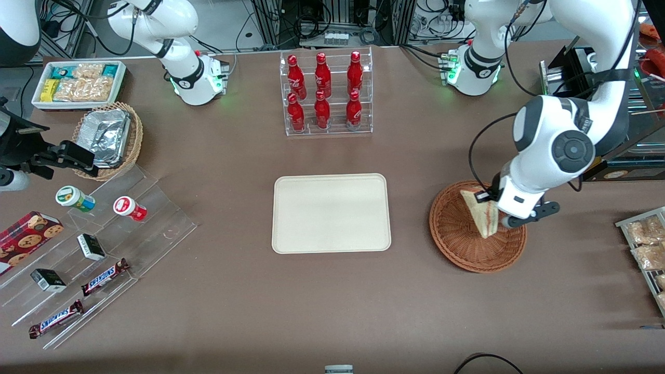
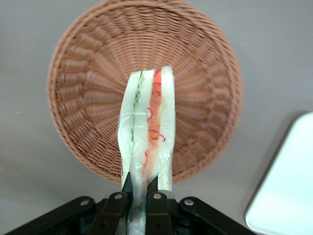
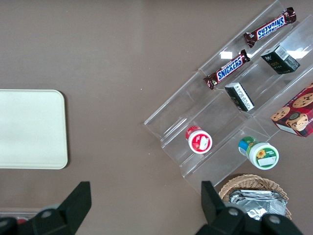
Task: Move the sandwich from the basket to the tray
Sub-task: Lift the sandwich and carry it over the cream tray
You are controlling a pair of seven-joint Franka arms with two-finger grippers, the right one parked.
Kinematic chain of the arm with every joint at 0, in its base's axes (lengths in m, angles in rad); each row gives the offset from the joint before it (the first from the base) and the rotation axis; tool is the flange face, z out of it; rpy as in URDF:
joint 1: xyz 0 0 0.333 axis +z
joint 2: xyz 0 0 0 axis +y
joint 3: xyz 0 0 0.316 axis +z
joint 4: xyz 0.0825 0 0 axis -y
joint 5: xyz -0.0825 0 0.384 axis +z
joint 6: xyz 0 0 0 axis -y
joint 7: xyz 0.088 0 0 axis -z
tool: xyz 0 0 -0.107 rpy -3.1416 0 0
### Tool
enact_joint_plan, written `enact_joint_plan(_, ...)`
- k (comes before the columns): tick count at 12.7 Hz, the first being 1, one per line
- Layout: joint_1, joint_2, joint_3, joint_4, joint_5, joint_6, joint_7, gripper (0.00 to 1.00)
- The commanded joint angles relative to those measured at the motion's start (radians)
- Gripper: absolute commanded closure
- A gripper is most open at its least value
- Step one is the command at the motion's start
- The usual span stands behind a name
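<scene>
Now the gripper (image 2: 139, 188) has its fingers (image 2: 153, 185) squeezed on the sandwich (image 2: 146, 127), above the basket (image 2: 88, 73). It looks soft and squishy, so hold gently.

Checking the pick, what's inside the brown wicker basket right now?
Nothing rests in the basket; the hand holds the sandwich above it. The weave beneath the sandwich is bare.
</scene>
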Motion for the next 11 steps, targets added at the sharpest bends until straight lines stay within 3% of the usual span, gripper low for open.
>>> enact_joint_plan(1, -0.001, 0.001, -0.080, 0.014, 0.006, -0.020, 0.017, 1.00)
enact_joint_plan(5, -0.017, 0.020, -0.220, 0.031, 0.005, -0.012, 0.017, 1.00)
enact_joint_plan(11, -0.202, 0.148, -0.223, 0.101, 0.074, 0.027, -0.062, 1.00)
